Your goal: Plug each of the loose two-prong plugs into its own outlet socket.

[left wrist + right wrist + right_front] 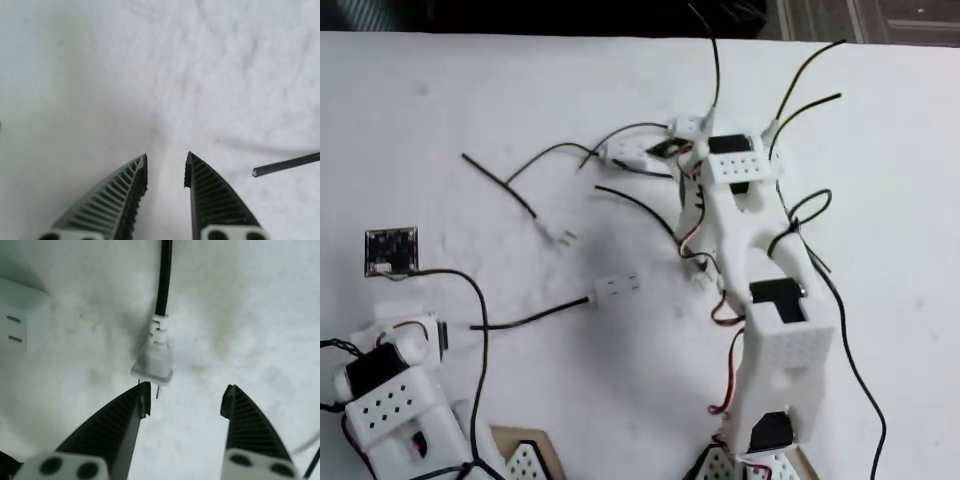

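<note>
From above, nothing is plugged in yet. A loose plug and a socket lie apart.

Left wrist view: the left gripper is a little open and holds nothing.

Right wrist view: the right gripper is wide open and empty. A white plug lies just ahead of its jaws, with a second socket off to one side.

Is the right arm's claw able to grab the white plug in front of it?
Probably yes. The right gripper is open, and the white plug lies on the table just ahead of it, nothing between. It sits nearer one finger, so a small sideways shift may help.
</note>
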